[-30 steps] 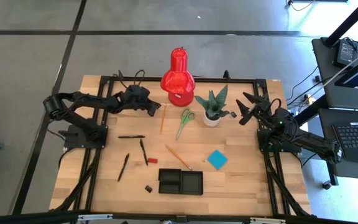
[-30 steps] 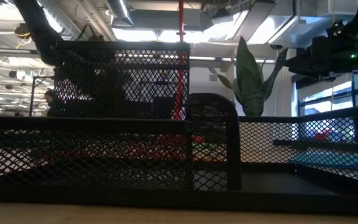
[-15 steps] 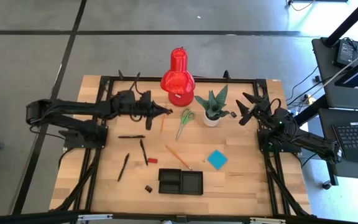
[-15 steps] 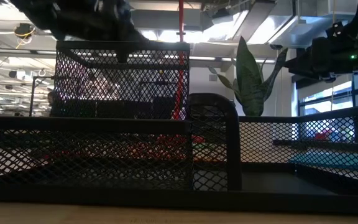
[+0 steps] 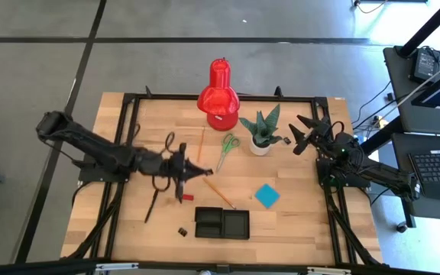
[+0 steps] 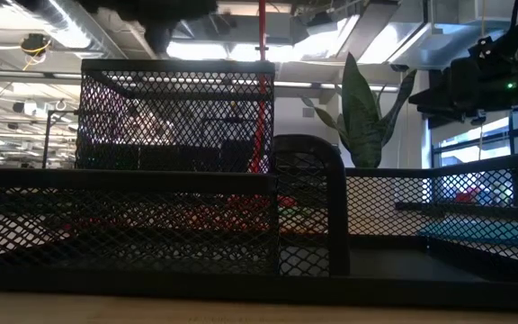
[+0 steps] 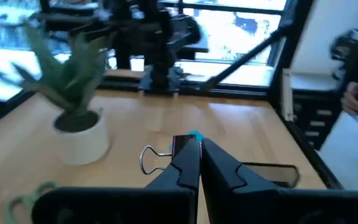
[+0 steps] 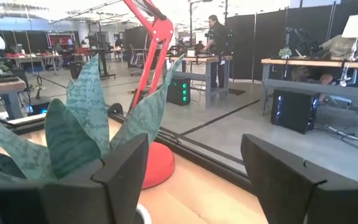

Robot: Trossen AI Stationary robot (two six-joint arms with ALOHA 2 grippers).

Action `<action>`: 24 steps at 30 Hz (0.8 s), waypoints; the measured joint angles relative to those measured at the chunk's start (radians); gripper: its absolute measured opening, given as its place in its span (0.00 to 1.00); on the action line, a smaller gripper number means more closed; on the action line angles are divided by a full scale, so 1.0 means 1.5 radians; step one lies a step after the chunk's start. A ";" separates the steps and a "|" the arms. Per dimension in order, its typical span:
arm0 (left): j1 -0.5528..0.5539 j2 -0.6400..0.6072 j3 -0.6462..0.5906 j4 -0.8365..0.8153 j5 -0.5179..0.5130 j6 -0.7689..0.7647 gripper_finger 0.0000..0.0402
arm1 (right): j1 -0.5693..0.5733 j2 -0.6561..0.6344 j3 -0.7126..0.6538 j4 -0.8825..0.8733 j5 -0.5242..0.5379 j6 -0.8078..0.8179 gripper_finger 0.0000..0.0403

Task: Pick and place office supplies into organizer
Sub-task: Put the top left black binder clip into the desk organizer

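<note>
My left gripper (image 5: 202,170) hovers over the table's middle, shut on a small black binder clip (image 7: 178,148). A black pen (image 5: 152,205), a small red piece (image 5: 187,197) and an orange pencil (image 5: 218,192) lie on the wood near it. A second pencil (image 5: 200,145) and green-handled scissors (image 5: 226,150) lie farther back. The blue note pad (image 5: 266,195) lies to the right. Near the front edge stands the black organizer (image 5: 221,223), with a tiny black clip (image 5: 182,231) beside it. My right gripper (image 5: 302,135) waits open at the far right. My left gripper pinches the clip's black body (image 7: 183,143) between its two fingertips (image 7: 219,163). The fingers reach out nearly level, slanting toward the table's right. One wire handle loop (image 7: 153,160) sticks out to the side. The clip is lifted clear of the table.
A big red lamp-like object (image 5: 218,90) and a white-potted plant (image 5: 262,130) stand at the far middle, the plant right in front of my right gripper. The organizer's mesh walls (image 6: 178,225) fill the low view. Bare wood lies at the front right.
My left gripper has swung from the far edge beside the red lamp toward the table's near edge, out over the pens, rising and rolling as it went. It has stayed shut, carrying the clip along. My right arm has kept still.
</note>
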 joint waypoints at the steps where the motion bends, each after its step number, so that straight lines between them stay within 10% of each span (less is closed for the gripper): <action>1: -0.025 0.011 0.011 0.002 -0.020 0.012 0.01 | 0.000 0.000 0.000 0.000 0.000 0.001 0.65; 24: -0.272 0.403 0.339 -0.122 -0.232 -0.009 0.01 | 0.000 0.001 0.000 0.001 0.000 0.044 0.65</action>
